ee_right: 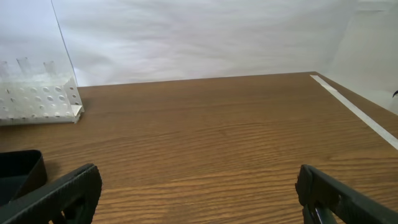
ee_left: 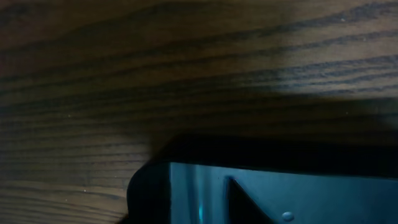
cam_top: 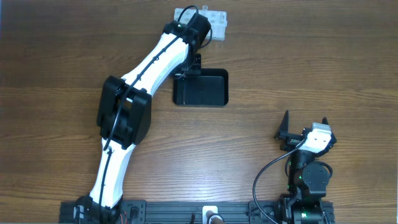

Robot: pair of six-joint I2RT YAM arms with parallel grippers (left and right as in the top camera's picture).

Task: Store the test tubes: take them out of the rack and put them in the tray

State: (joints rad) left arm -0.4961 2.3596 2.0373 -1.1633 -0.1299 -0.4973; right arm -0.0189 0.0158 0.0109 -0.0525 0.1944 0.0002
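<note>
A wooden table [cam_top: 298,56] is being used as the work surface, with its grain running across. A white wall [ee_right: 205,37] is being seen beyond its far edge. A white tape strip [ee_right: 354,109] is being shown on the wood, ahead of the right claw [cam_top: 305,121] and off to one side.

The right claw is being held well above the table, close to its own base. Its fingers [ee_right: 62,193] are being kept spread wide, with only wood between them. A broad stretch of open wood is being left ahead of this claw, as far as the table's far edge.

The left claw [cam_top: 194,64] is being held at a corner of the black tray [cam_top: 208,87], on the side nearest the rack [cam_top: 214,22]. It is slightly open, but whether it is moving cannot be told. The tray's rim and dark wall are being seen right beside it, with shadowed wood beyond.

The rack is being kept just beyond the left claw, apart from the tray. From the right claw it is well ahead and to the side, with the tray nearer. Faint clear tubes [ee_right: 23,64] are being made out standing in the rack.
</note>
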